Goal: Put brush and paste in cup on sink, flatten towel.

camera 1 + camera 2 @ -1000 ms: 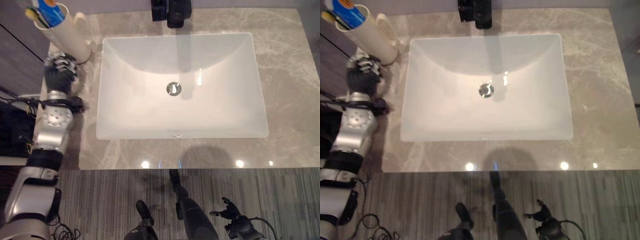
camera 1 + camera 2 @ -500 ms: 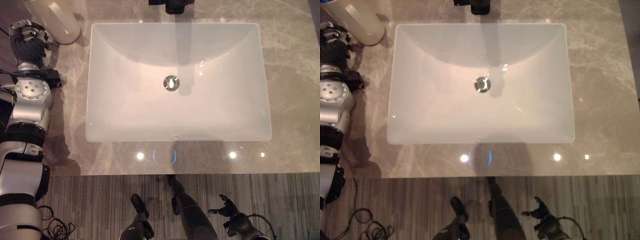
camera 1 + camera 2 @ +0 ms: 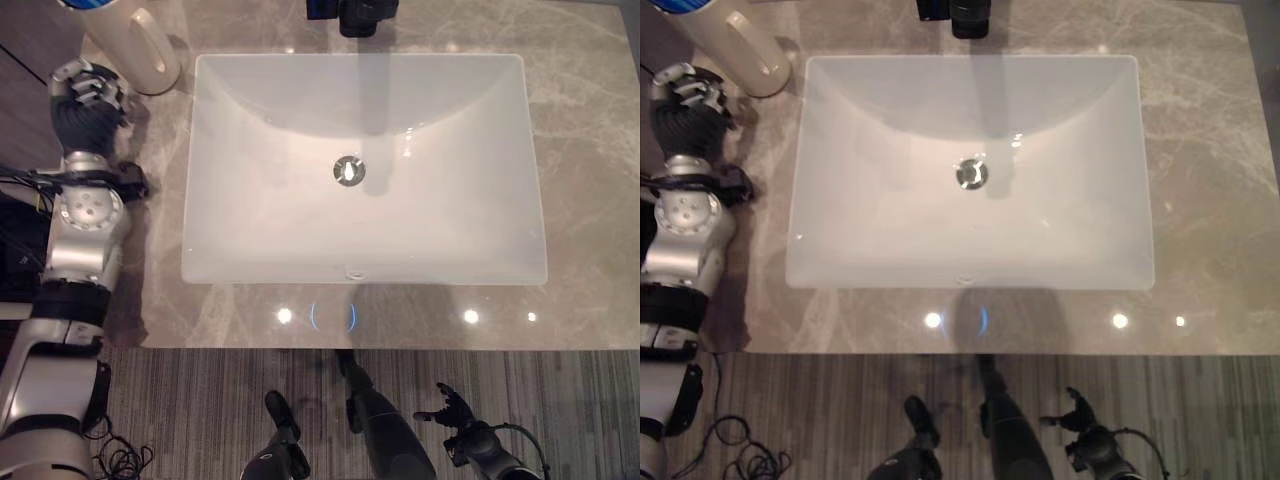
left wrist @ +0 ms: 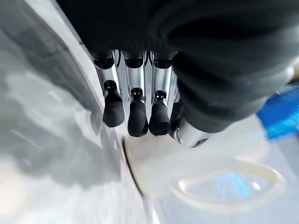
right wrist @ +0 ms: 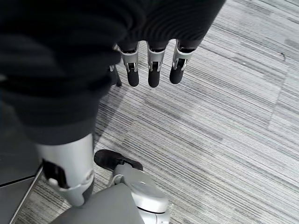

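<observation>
We see the right robot hand (image 5: 149,70) low over the striped floor (image 5: 224,130), fingers relaxed, holding nothing. Left robot hand (image 3: 88,95) on the grey desk (image 3: 590,200), fingers curled, empty, just beside the cream cup (image 3: 135,45). Blue paste (image 4: 285,109) stands in the cup. Sink (image 3: 365,170) lies beyond the hand's palm side.
</observation>
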Tool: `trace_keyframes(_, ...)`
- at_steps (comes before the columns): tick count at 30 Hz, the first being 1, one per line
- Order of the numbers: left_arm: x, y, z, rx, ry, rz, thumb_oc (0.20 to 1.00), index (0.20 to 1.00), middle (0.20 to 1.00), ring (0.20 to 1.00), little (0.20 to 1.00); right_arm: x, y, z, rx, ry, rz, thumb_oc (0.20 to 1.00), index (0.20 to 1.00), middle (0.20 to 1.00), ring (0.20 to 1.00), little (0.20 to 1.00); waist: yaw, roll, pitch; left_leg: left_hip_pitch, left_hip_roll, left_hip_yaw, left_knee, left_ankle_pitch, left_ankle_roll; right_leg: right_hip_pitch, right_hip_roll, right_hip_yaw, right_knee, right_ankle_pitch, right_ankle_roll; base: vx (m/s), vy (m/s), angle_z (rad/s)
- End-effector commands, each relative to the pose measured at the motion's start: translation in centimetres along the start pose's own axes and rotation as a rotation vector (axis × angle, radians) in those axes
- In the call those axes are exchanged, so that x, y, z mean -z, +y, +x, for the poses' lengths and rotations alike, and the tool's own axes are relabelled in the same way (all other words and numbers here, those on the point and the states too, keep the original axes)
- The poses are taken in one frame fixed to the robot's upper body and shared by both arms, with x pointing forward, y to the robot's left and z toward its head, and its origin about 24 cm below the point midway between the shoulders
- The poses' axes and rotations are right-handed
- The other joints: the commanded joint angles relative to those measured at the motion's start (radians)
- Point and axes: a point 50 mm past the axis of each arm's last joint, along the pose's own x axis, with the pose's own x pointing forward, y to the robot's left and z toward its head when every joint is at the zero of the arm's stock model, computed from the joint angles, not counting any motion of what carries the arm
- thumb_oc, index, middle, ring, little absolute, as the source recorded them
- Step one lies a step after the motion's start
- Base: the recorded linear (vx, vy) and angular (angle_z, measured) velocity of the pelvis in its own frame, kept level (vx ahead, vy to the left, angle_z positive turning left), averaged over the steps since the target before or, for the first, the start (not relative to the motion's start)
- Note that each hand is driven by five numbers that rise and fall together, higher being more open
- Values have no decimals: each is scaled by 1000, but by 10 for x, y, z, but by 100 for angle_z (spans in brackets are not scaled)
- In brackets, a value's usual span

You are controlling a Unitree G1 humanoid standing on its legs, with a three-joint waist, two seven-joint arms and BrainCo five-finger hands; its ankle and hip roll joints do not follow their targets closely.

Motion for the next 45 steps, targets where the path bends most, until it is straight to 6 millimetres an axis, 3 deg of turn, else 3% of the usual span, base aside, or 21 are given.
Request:
trace_keyframes(1,33,-2,-27,9,93,19,200,200,200,200,200,10,-3,-2,36,39,32,1000,1000,1000,1000,1000,-27,7,-2,24,7,-39,11,64,-30,84,-31,-47,0,-66,90,0,0,0)
trace_keyframes(10,31,-4,-27,7,84,27,200,200,200,200,200,15,-4,-3,35,55,35,1000,1000,1000,1000,1000,-34,9,-5,18,4,-42,11,61,-29,79,-33,-47,0,-62,90,0,0,0)
trace_keyframes(23,13,13,21,-112,84,138,200,200,200,200,200,19,-2,-5,21,65,18,1000,1000,1000,1000,1000,-76,-6,-27,12,23,-8,11,65,-40,58,-13,-25,0,-54,91,3,-7,-1)
trace_keyframes(25,10,14,27,-119,84,141,200,200,200,200,200,17,0,-4,13,59,17,1000,1000,1000,1000,1000,-74,0,-32,23,31,-17,11,46,-49,65,-2,-16,0,-76,102,53,-13,-5)
trace_keyframes(26,10,14,27,-120,83,141,200,200,200,200,200,17,0,-4,13,58,16,1000,1000,1000,1000,1000,-78,-9,-28,14,27,-4,11,70,-44,55,-7,-23,0,-53,92,104,-8,-7)
trace_keyframes(30,2,13,37,-111,80,161,200,200,200,200,200,13,4,-4,-4,40,26,1000,1000,1000,1000,1000,-84,-1,-33,25,40,-9,11,55,-57,63,9,-9,0,-76,100,32,-14,-3)
trace_keyframes(38,-15,26,55,-117,74,258,200,200,200,200,200,6,3,-2,-8,12,45,1000,1000,1000,1000,1000,-93,-5,-38,23,50,2,11,64,-64,51,26,4,0,-72,99,11,-29,-6)
trace_keyframes(45,-26,54,65,-178,88,371,200,200,200,200,200,11,2,-3,-13,23,23,1000,1000,1000,1000,1000,-103,-21,-44,29,69,30,11,84,-77,37,55,25,0,-67,96,20,-48,-17)
